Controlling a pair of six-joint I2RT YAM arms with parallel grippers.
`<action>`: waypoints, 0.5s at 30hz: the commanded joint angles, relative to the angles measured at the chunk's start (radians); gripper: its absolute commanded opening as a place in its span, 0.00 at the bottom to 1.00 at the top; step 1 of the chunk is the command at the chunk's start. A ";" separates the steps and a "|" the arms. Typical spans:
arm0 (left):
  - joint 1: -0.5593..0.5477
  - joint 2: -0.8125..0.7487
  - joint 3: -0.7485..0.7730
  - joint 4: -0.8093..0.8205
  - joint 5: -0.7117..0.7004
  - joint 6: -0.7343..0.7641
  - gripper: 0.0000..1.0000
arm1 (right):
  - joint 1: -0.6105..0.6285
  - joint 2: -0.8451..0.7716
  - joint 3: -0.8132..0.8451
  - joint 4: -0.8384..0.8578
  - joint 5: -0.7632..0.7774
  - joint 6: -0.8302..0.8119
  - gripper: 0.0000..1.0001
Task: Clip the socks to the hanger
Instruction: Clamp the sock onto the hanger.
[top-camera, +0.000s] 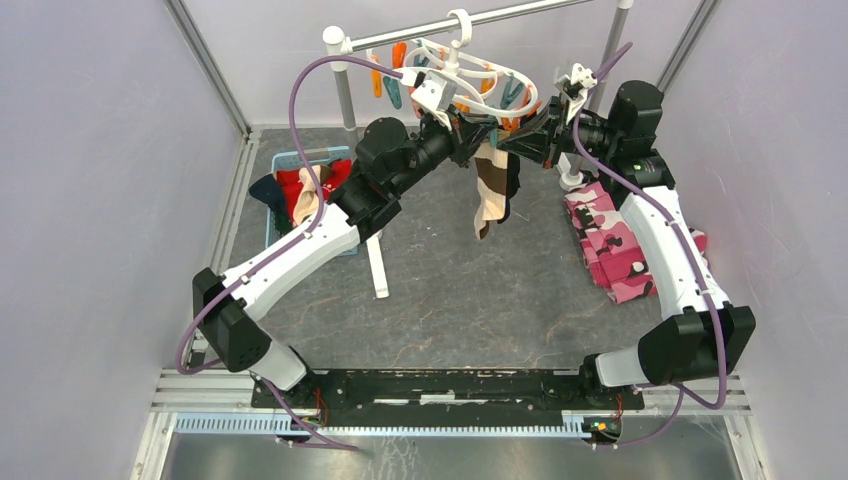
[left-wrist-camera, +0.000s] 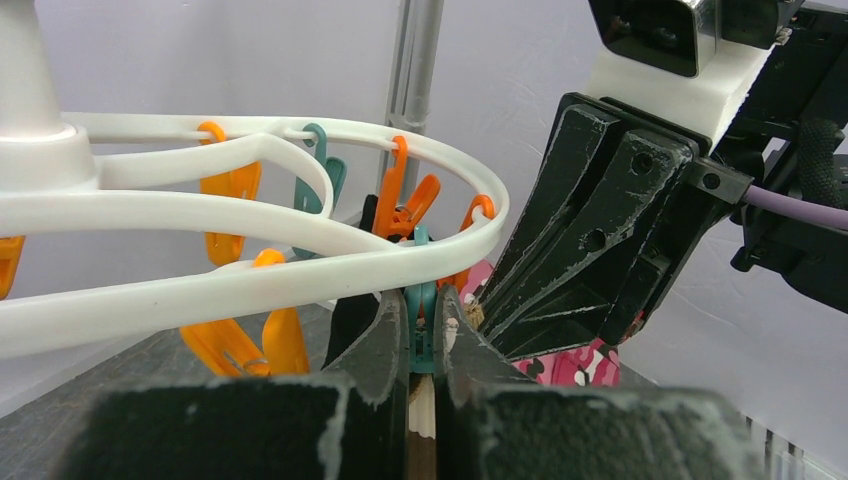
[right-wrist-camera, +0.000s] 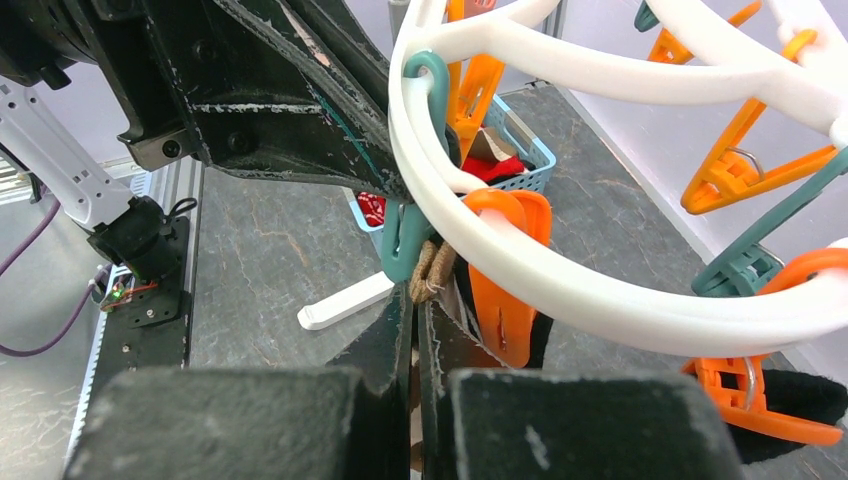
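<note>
The white ring hanger (top-camera: 478, 78) hangs by its hook from the silver pole, with orange and teal clothespins dangling from it. Under its near rim my two grippers meet. The left gripper (left-wrist-camera: 420, 302) is shut on a teal clothespin (left-wrist-camera: 422, 335). The right gripper (right-wrist-camera: 415, 300) is shut on the tan cuff of a sock (right-wrist-camera: 432, 268), right beside that teal clothespin (right-wrist-camera: 404, 240). The brown, white and beige sock (top-camera: 491, 195) hangs down below both grippers. More socks (top-camera: 302, 190), red, beige and navy, lie in the basket at the left.
A light blue basket (top-camera: 270, 225) stands at the left of the grey mat. The pink camouflage cloth (top-camera: 615, 245) lies at the right. The rack's white foot (top-camera: 378, 268) runs across the mat's middle, its silver posts (top-camera: 345, 95) behind. Side walls stand close.
</note>
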 joint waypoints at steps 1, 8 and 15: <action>0.003 -0.022 0.012 0.015 0.024 0.032 0.12 | -0.003 0.002 0.033 0.042 -0.038 -0.006 0.00; 0.003 -0.031 0.011 0.015 0.016 0.019 0.37 | -0.003 0.005 0.028 0.009 -0.027 -0.035 0.05; 0.003 -0.050 -0.001 0.014 0.020 0.007 0.50 | -0.003 -0.002 0.020 -0.053 -0.006 -0.104 0.18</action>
